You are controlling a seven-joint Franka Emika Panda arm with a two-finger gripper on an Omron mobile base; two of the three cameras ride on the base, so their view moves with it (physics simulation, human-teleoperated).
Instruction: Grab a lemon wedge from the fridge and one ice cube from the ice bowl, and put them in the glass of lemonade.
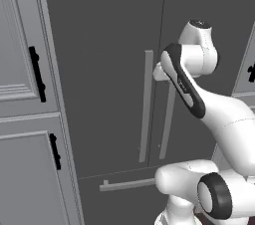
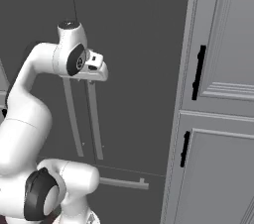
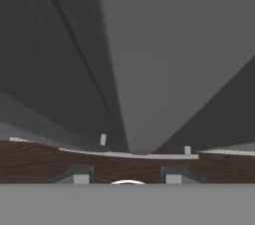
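Observation:
The fridge stands in front of me with both dark grey doors closed. My wrist is up against the top of the right door's long handle, beside the left door's handle. In the hand view I look down along that handle, which runs close past the camera. My gripper has its fingertips apart, with brown floor and a small white curved rim seen between them. The lemon wedge, the ice bowl and the glass of lemonade are out of view.
Paneled grey cabinets with black handles flank the fridge on the left and on the right. The lower drawer's horizontal bar handle sits below the doors. Brown wood floor lies beneath.

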